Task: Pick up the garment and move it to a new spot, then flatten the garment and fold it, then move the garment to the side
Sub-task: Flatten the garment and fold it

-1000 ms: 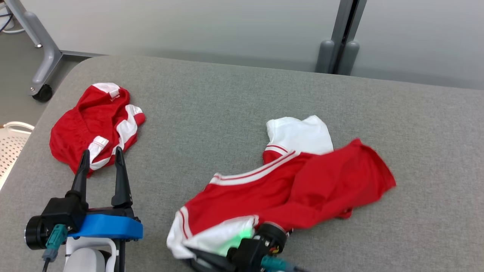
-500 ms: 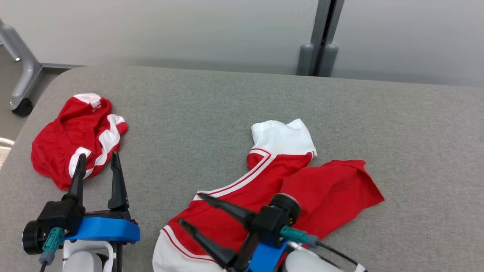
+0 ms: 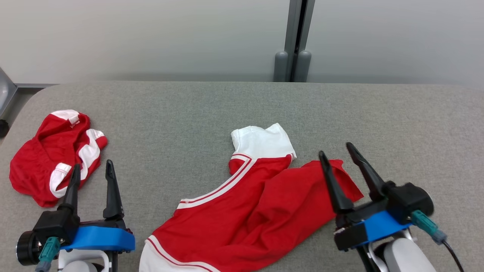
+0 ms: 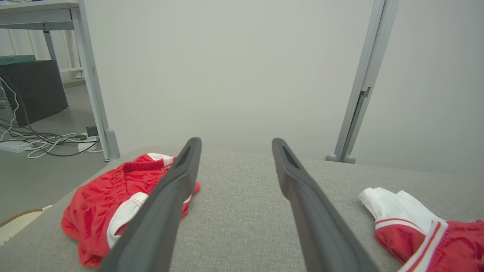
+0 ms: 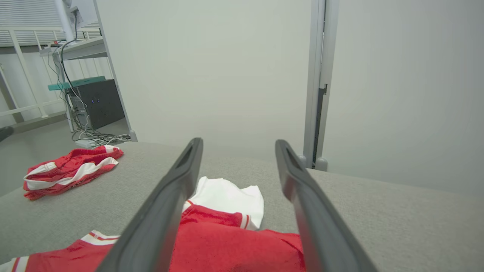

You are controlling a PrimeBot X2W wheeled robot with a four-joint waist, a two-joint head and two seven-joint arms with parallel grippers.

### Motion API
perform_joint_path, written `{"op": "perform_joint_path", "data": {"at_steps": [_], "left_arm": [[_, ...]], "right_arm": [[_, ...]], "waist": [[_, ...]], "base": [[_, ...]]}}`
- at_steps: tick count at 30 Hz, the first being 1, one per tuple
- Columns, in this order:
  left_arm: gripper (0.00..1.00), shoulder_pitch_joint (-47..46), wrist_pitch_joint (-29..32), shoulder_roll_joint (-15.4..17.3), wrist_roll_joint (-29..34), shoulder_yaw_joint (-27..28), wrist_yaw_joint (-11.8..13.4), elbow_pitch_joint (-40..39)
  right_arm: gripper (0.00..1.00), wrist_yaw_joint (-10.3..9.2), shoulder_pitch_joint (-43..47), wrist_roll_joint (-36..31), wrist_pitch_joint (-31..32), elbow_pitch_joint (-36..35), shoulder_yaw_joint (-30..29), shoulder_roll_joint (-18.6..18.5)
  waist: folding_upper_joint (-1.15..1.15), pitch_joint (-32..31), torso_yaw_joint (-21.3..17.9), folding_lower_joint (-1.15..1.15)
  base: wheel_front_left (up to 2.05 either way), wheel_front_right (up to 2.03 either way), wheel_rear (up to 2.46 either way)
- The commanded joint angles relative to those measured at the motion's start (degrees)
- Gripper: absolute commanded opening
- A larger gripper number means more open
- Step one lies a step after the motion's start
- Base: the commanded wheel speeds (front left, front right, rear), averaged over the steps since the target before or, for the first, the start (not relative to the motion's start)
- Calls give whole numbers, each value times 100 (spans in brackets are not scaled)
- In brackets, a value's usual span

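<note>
**Two empty hands, one rumpled shirt**

Most of the head view is grey padded tabletop [image 3: 211,113], running back to a pale wall with a metal post [image 3: 294,37] at 12 o'clock. Across the middle, spreading toward 6 o'clock, lies the red shirt [image 3: 249,211] with white trim. A white sleeve points to 12, a red flap doubles over toward 3, and the white-edged hem runs off at 6. It is rumpled rather than flat, which suggests it already sits at its new spot and flattening is the step in hand.

At 9 o'clock a smaller red-and-white bundle [image 3: 49,166] lies crumpled near the edge, well apart from the shirt. What kind of garment it is I cannot tell.

The right hand [image 3: 335,149] hangs at 4 o'clock, fingers spread and holding nothing, its tips over the red flap. It was closed earlier and has since opened and moved across the shirt. The left hand [image 3: 93,164] sits at 7 o'clock, likewise spread and empty, just beside the bundle. From the shirt's other side it could help pull the cloth flat.
</note>
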Motion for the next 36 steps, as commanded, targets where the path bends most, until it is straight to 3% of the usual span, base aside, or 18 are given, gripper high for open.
{"op": "perform_joint_path", "data": {"at_steps": [1,6,16,24,36], "left_arm": [[100,-10,-16,19,22,34,-1,-9],[100,24,-16,13,41,-4,-6,-40],[100,-113,-16,68,114,-238,-15,126],[100,-1088,-8,429,-145,-1517,-18,627],[100,-2644,824,1074,-1284,-3664,-16,1990]], "right_arm": [[100,1,223,-103,-20,-24,-220,4],[100,1,723,-362,-19,-142,-876,68],[100,1,687,-263,-19,-65,-738,93],[100,1,438,-304,-19,-80,-704,91],[100,1,311,-167,-19,-100,-734,91]], "waist": [[0,-4,-15,0],[0,33,-34,0],[0,108,-189,0],[0,275,-486,0],[0,644,-1117,0]], "base": [[0,0,0],[0,0,0],[0,0,0],[0,0,0],[0,0,0]]}}
